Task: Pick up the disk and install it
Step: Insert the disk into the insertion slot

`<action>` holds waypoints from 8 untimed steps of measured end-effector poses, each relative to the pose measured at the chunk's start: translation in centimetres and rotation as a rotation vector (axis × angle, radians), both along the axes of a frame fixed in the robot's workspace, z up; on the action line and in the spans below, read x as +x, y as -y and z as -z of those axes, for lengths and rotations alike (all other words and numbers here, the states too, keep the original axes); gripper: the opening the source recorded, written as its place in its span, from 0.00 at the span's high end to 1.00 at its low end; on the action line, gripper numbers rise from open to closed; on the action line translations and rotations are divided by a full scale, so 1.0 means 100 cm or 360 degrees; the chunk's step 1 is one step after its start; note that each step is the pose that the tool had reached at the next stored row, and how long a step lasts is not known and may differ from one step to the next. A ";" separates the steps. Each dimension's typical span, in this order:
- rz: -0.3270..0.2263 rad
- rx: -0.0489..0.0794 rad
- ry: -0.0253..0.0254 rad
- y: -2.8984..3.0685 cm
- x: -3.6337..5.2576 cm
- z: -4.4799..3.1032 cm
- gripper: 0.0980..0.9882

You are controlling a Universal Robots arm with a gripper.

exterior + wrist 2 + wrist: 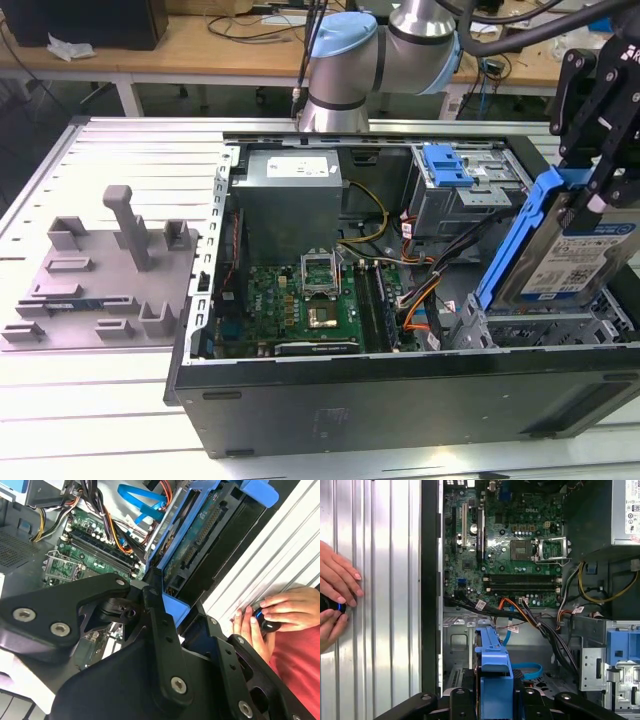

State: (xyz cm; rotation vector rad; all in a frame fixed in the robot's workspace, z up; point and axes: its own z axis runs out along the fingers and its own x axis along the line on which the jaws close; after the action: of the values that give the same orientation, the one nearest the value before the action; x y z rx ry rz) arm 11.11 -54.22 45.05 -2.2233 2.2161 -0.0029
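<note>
Disk (572,255) is clenched in the claw (592,195) by its upper end, with the blue frame (520,235) on the side toward the exterior view's left. It hangs tilted over the metal cage (540,325) in the near corner of the open computer case (400,400), on the exterior view's right. The lower end is at the cage mouth; it's probably touching, but that's hard to tell from this angle. The motherboard (505,545) lies bare inside the case. A grey stand (110,270) sits on the desk (100,400), right beside the case on the exterior view's left. In the first wrist view, a person's hands (337,585) rest on the desk beside the case, around a small black object (329,604).
</note>
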 end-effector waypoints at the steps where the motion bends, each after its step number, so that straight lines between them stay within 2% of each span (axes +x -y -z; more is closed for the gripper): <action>1: 0.0002 0.0000 0.00001 0.0000 0.0000 0.0004 0.70; 8: 0.0003 0.0000 0.00000 0.0000 0.0000 0.0036 0.70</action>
State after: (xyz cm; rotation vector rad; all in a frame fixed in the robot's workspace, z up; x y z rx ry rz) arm 11.11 -54.22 44.69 -2.2211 2.2183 -0.0029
